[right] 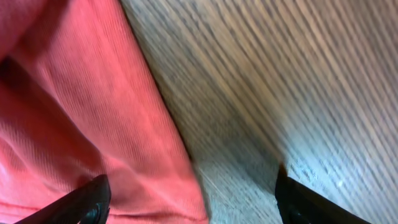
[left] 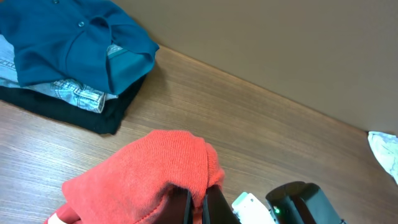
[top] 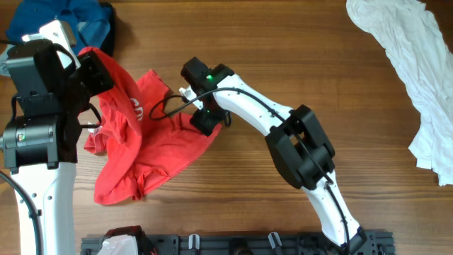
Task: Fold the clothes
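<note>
The left end effector [left: 198, 208] is cut off by the bottom edge of its wrist view, and the bunched red T-shirt [left: 149, 174] hides where its fingers pinch the cloth. In the right wrist view the worktop [right: 261, 93] grain is blurred, and only the tips of the spread right end effector [right: 196, 199] show, in the lower corners. Overhead, the white cloth [top: 417, 78] runs off the right edge, the blue garment [top: 88, 15] off the top.
</note>
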Robot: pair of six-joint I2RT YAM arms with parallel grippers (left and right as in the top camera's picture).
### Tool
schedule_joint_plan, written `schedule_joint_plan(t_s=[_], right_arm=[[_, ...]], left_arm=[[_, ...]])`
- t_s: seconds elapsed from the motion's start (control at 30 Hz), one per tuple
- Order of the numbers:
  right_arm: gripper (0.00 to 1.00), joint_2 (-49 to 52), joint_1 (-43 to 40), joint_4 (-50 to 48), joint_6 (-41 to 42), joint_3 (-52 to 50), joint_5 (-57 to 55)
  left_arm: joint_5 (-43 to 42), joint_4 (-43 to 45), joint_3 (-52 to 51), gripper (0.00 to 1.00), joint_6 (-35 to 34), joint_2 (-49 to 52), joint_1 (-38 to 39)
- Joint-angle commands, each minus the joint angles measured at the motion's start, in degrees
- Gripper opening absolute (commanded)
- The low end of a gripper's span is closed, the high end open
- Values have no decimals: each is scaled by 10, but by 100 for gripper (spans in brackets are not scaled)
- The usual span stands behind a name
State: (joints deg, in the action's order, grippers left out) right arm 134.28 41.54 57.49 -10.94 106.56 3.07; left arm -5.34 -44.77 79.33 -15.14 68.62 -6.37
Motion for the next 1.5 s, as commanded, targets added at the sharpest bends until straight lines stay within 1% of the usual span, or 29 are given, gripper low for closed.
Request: schedule_joint_plan(t_s=[0.0,0.03,0.07,0.1,0.13,0.23,0.27,0.43,0.57,0.7,0.8,0.9,0.97,1.07,1.17,1.2,1.23,1.27,1.3,1.37,1.4,1.47], right_arm=[[70,34,1,-13,23,-70,7],[65,34,1,-23,33,-77,-4],[56,34,1,-34,49,-83,-22],[40,34,0,-43,51,-86,-31],[33,34,0,-50,51,-87,-34],[7,34,0,-72,59,-87,-48],[4,34,0,-73,66,-87,-55],[4,34,-5,-73,88,-86,-57],[4,21,-42,-44,125,-61,-51],[4,-15,-113,16,126,-13,-17],[4,-49,-183,50,126,17,-3],[4,-73,-256,62,125,50,13],[4,-78,-302,54,122,74,36],[4,-78,-337,51,98,79,118],[6,-77,-326,80,71,78,131],[13,-77,-317,89,62,78,131],[24,-77,-304,99,52,78,131],[43,-77,-284,110,49,78,129],[56,-77,-273,114,49,78,129],[71,-77,-246,129,59,78,143],[73,-77,-234,140,71,77,155],[74,-77,-219,160,88,77,183]], left_arm=[[9,2,2,4,14,-9,-3],[10,2,2,4,14,-9,-3],[10,2,2,4,14,-9,-3],[10,2,2,4,14,-9,-3],[9,2,2,4,14,-9,-3],[9,1,2,4,14,-9,-3],[9,1,2,4,14,-9,-3],[9,0,2,4,14,-8,-3],[9,0,2,4,14,-8,-3],[10,0,2,4,14,-8,-3],[10,0,2,4,14,-7,-3],[9,0,2,4,12,-7,-3],[1,-1,2,4,7,-4,-2],[-29,-6,1,4,7,9,-2],[-30,-18,1,4,7,29,-2],[-29,-18,1,4,7,34,-2],[-29,-17,1,4,7,40,-2],[-29,-17,1,4,7,45,-2],[-29,-17,1,4,7,47,-2],[-28,-17,1,4,7,47,-2],[-25,-17,1,4,7,47,-2],[-25,-18,1,4,8,47,-3]])
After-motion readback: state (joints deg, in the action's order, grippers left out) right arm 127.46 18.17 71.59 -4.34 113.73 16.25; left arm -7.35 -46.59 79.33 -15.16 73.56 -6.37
